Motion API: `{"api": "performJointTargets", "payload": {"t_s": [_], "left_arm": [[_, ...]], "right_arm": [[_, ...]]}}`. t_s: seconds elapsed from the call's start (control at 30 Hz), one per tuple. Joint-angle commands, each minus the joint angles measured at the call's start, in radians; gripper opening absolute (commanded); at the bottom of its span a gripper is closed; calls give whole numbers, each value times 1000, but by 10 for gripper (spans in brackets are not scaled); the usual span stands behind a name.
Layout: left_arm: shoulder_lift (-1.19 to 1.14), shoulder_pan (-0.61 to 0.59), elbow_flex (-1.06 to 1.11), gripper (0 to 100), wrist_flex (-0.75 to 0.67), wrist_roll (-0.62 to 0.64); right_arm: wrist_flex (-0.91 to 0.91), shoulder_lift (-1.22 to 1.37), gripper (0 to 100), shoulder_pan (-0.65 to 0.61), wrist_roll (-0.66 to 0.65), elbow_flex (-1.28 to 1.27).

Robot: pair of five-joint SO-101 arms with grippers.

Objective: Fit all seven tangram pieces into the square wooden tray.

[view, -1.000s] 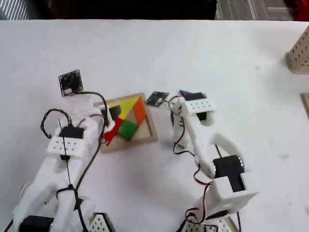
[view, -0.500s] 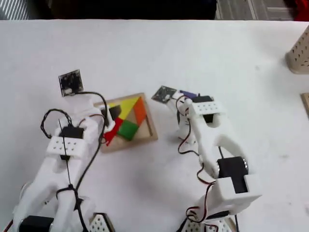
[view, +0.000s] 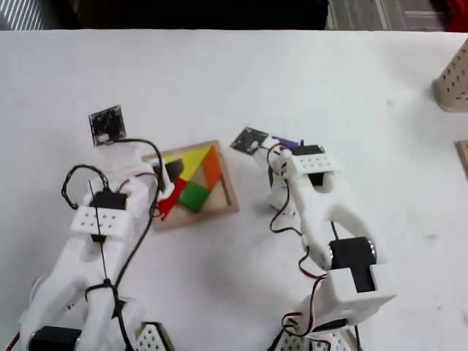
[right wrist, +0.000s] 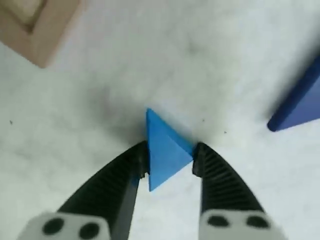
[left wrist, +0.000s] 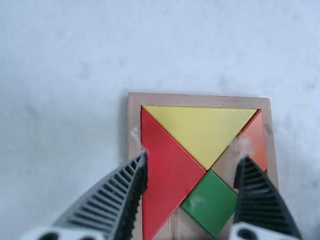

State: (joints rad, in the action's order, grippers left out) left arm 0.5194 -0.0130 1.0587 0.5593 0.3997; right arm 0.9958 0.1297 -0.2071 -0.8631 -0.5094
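Observation:
The square wooden tray [view: 228,199] lies between the two arms. It holds a yellow triangle [left wrist: 200,125], a red triangle [left wrist: 165,175], a green square [left wrist: 210,200] and an orange piece [left wrist: 255,142]. My left gripper [left wrist: 192,165] hangs open over the tray, one finger above the red triangle and the other near the orange piece. My right gripper [right wrist: 170,150] is shut on a light blue triangle [right wrist: 165,145] just to the right of the tray's corner [right wrist: 40,30]. A dark blue piece [right wrist: 300,100] lies on the table beyond it, also seen as the dark blue piece [view: 285,142] from above.
A perforated wooden block [view: 453,84] stands at the far right edge, with another wooden edge [view: 463,157] below it. White table [view: 219,80] stretches open behind the tray and to the right of the right arm.
The right arm shifted a little to the right, away from the tray, then held still. The left arm has not moved.

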Motion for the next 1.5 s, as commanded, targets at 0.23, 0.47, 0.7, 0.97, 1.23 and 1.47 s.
{"api": "performJointTargets", "payload": {"t_s": [0.23, 0.47, 0.7, 0.97, 1.23, 1.47], "left_arm": [[27, -12, -8, 279, -15, 3], [27, -12, -8, 279, -18, 3], [27, -12, -9, 279, -18, 3], [31, -102, -31, 279, -15, 5], [27, -200, -49, 279, -14, 9], [25, -332, -74, 279, -23, 12]], "right_arm": [[-4, -38, 18, -21, -14, -3], [56, -77, 18, -25, 9, 3], [145, -237, 18, -67, 199, 2], [189, -326, 18, -232, 258, 2], [39, -323, 18, -404, 58, -3], [-130, -291, 18, -510, 32, -5]]}}
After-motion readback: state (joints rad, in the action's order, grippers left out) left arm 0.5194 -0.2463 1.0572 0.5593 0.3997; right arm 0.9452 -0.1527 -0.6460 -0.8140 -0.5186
